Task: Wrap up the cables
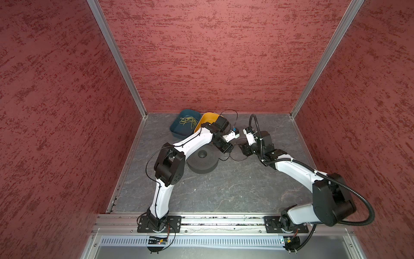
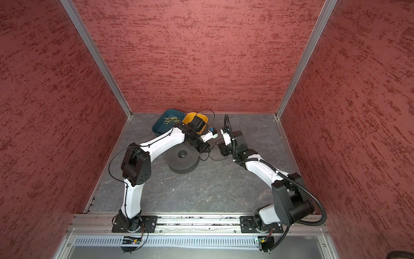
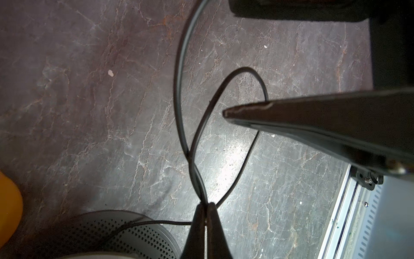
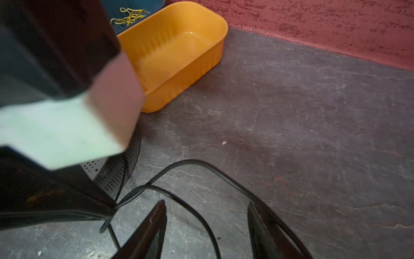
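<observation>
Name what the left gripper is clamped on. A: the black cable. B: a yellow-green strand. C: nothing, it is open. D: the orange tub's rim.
A: in the left wrist view the left gripper has its jaws shut on two strands of the black cable.

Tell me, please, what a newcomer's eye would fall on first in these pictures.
First, the left gripper pinching a looping black cable near the centre of the scene, with the right gripper open beside it. Next, the empty orange tub glowing at the back, by the red wall.
</observation>
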You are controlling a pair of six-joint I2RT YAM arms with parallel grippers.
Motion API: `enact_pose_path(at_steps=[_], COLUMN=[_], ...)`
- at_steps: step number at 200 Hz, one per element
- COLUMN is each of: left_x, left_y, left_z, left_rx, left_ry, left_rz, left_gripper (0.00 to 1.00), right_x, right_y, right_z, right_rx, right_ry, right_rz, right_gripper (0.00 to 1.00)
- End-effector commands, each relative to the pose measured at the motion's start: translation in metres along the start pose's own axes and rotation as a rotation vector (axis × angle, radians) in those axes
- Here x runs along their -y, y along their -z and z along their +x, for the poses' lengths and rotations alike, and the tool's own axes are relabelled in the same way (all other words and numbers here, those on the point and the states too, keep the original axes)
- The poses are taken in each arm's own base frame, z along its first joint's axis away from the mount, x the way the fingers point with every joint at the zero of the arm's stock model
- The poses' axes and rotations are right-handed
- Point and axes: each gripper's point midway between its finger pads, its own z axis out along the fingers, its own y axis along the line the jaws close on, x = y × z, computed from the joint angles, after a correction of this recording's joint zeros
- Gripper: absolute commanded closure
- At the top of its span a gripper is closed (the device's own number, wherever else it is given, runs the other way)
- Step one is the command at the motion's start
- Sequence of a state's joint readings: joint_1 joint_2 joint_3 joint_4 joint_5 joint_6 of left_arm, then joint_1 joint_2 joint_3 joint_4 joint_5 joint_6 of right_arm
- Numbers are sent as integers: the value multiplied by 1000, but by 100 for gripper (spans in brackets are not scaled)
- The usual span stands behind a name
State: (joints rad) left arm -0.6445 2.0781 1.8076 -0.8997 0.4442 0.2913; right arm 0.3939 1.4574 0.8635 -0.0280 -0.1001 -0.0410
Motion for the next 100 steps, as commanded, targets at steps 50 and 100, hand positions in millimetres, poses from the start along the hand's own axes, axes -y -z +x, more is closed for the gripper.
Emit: enact_pose_path(at_steps=[50, 100], left_x=[6, -1], left_y=[0, 1], left_z=[-5, -4], left_rx=[4, 23], left_ry=[-33, -23], left_rz=[30, -2], left_gripper=[100, 100], right_x=[-9, -6], right_y=[-17, -24], right_z=[-11, -6], right_rx=[0, -26], right_ry=[106, 65], right_rz=[0, 24], right_gripper=[47, 88])
